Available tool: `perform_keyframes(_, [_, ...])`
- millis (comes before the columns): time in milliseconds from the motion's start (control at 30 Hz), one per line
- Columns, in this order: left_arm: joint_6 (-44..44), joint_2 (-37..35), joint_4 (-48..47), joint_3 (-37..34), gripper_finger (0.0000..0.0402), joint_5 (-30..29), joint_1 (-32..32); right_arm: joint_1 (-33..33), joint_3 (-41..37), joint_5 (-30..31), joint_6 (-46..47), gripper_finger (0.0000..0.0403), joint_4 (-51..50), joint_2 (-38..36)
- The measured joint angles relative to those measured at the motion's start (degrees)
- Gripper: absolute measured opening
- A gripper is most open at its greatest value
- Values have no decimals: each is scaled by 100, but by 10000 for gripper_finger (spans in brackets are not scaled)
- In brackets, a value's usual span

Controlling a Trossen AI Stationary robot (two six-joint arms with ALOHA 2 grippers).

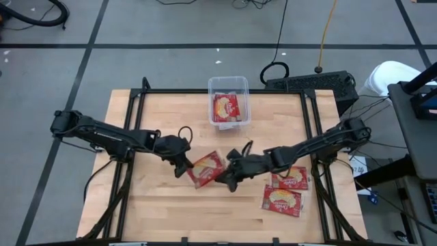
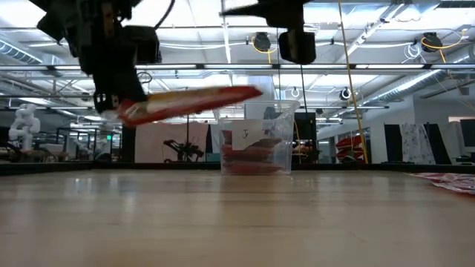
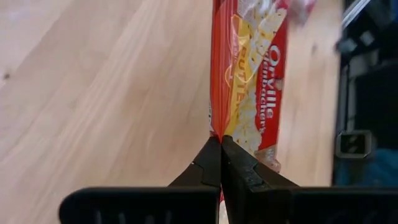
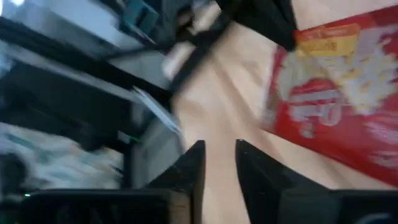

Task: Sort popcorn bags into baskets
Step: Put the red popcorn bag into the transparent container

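Pale butcher-block wooden table (image 1: pixel 157 205), framed by dark rails. At its far edge, clear rectangular plastic tub (image 1: pixel 229 101) with several red packets already inside. On the near right, two flat red popcorn packets (image 1: pixel 287 191) lying close together, near the rail. At mid-table, another flat red popcorn bag with yellow popcorn print (image 1: pixel 206 168) lifted off the wood, roughly level, pinched at one edge by the left gripper (image 3: pixel 220 144) — jaws shut tight on it. Right gripper (image 4: pixel 219 163) just beside the bag's other end, fingers parted a little, empty.

Best now: keep the pinch firm, carry the bag high enough to clear the tub's rim, and centre it before letting go — the tub is barely wider than a packet. Bare wood between bag and tub, so the path looks free; only the right arm crowds that side.
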Motion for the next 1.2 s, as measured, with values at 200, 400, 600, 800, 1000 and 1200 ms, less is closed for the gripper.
perform_keyframes(200, [-572, -300, 933, 5, 0, -573, -19, 246, -871, 1025, 693, 121, 805, -674])
perform_keyframes(400, [-1127, -518, 1960, 21, 0, -1594, -10, 251, -1268, 2040, 1123, 128, 595, -1367])
perform_keyframes(600, [-1363, -512, 2692, 6, 0, -2231, -9, -113, -1218, 2432, 657, 128, 580, -1784])
perform_keyframes(800, [-1599, -467, 2856, 9, 0, -2445, -8, -537, -1222, 2379, 223, 128, 704, -2006])
perform_keyframes(1000, [-1576, -465, 2884, 9, 0, -2454, -8, -944, -1220, 1931, 118, 128, 722, -2006])
perform_keyframes(1200, [-1503, -465, 2884, 9, 0, -2569, 6, -1115, -1220, 1800, 187, 128, 718, -2066])
